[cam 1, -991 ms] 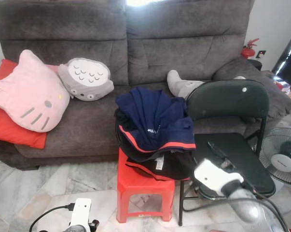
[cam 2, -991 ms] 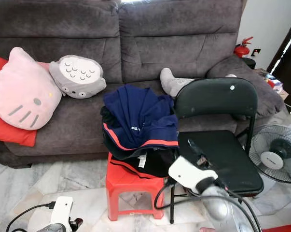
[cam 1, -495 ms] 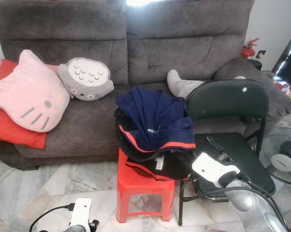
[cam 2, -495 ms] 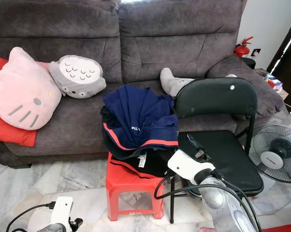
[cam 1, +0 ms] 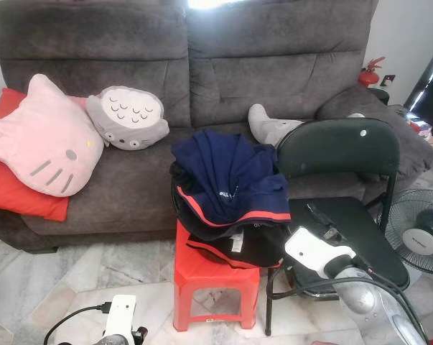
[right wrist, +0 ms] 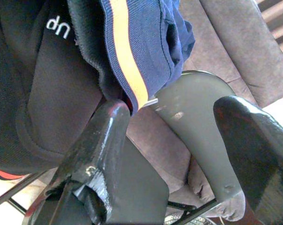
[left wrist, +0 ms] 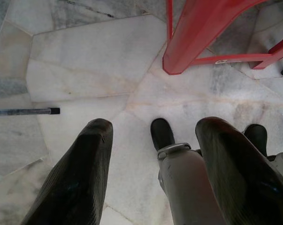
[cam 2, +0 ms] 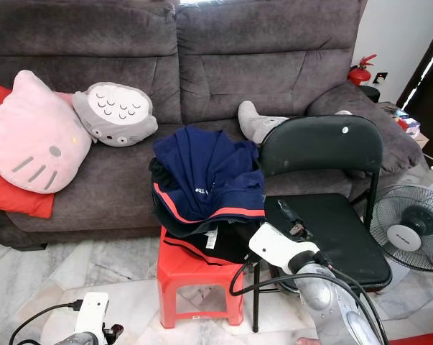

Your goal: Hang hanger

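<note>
A heap of dark clothes (cam 1: pixel 227 183), navy on top with an orange stripe, lies on a red plastic stool (cam 1: pixel 209 277) in front of the sofa. My right gripper (cam 1: pixel 322 221) hovers open above the seat of a black folding chair (cam 1: pixel 360 237), just right of the heap. In the right wrist view its fingers (right wrist: pixel 108 136) stand wide apart with nothing between them. The striped hem of the clothes (right wrist: pixel 132 61) hangs close ahead of them, in front of the chair's back. My left gripper (left wrist: pixel 150 136) hangs open, low over the marble floor beside the stool's leg (left wrist: pixel 197 37).
A grey sofa (cam 1: pixel 130 187) fills the back, with a pink cat cushion (cam 1: pixel 44 140) and a grey plush (cam 1: pixel 126 118) on it. A standing fan (cam 1: pixel 421 230) is at the right of the chair. A thin rod (left wrist: pixel 24 111) lies on the floor.
My right gripper has moved a little left, closer to the heap of clothes. In the last half second it has held still. The left arm has not moved.
</note>
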### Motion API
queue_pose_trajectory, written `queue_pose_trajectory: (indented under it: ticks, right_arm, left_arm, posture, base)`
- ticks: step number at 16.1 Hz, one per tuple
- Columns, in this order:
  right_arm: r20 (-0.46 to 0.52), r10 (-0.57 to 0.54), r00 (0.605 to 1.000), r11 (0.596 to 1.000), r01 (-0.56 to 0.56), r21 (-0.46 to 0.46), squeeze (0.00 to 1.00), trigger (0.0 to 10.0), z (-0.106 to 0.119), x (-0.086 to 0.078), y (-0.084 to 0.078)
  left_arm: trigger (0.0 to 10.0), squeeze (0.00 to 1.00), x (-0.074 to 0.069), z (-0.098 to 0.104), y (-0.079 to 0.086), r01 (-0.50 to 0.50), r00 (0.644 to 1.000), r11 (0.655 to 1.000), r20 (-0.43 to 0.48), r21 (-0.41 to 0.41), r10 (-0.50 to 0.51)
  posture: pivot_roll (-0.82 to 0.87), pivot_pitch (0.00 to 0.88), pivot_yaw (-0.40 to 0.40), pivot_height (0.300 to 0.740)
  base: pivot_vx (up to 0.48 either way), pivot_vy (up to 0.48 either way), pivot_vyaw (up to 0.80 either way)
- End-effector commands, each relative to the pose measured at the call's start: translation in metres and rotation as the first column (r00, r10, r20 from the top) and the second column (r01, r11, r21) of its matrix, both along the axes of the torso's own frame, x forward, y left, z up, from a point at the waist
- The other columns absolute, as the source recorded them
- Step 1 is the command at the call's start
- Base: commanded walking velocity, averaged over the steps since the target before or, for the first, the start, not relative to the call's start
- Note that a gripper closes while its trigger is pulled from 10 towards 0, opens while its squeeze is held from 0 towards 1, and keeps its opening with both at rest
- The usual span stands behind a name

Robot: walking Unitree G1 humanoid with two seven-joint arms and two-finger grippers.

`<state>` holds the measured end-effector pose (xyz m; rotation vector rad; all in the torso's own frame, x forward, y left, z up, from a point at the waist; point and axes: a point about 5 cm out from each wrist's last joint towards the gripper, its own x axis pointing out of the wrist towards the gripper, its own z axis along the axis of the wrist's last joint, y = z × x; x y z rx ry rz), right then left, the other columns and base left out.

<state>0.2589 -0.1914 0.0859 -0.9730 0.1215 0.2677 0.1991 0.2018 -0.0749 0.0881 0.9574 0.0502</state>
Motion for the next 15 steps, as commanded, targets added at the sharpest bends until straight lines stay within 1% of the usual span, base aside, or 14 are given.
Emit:
queue_pose_trajectory:
  ticks: [1, 8, 11, 15]
  right_arm:
    - [0.007, 0.006, 1.000, 1.000, -0.006, -0.004, 0.00, 10.0, 0.001, 0.003, 0.001]
    - [0.020, 0.019, 1.000, 1.000, -0.019, -0.006, 0.00, 10.0, 0.003, 0.012, 0.004]
    - [0.010, 0.030, 1.000, 1.000, -0.030, -0.009, 0.00, 10.0, 0.001, 0.014, 0.007]
    - [-0.009, 0.036, 0.999, 0.999, -0.036, -0.015, 0.00, 10.0, -0.003, 0.014, 0.006]
  left_arm:
    - [10.0, 0.00, -0.001, 0.000, 0.001, 0.010, 1.000, 1.000, -0.010, 0.015, -0.010]
    - [10.0, 0.00, 0.000, 0.000, 0.001, 0.013, 1.000, 1.000, -0.008, 0.019, -0.013]
    - [10.0, 0.00, 0.000, 0.000, 0.001, 0.013, 1.000, 1.000, -0.008, 0.019, -0.013]
    - [10.0, 0.00, 0.000, 0.000, 0.001, 0.013, 1.000, 1.000, -0.008, 0.020, -0.013]
  posture:
    - [-0.15, 0.000, -0.010, 0.740]
    - [-0.15, 0.000, -0.010, 0.740]
    - [-0.15, 0.000, -0.011, 0.740]
    - [-0.15, 0.000, -0.011, 0.740]
  base:
    - [0.000, 0.000, 0.00]
    - [0.000, 0.000, 0.00]
    - [0.000, 0.000, 0.00]
    - [0.000, 0.000, 0.00]
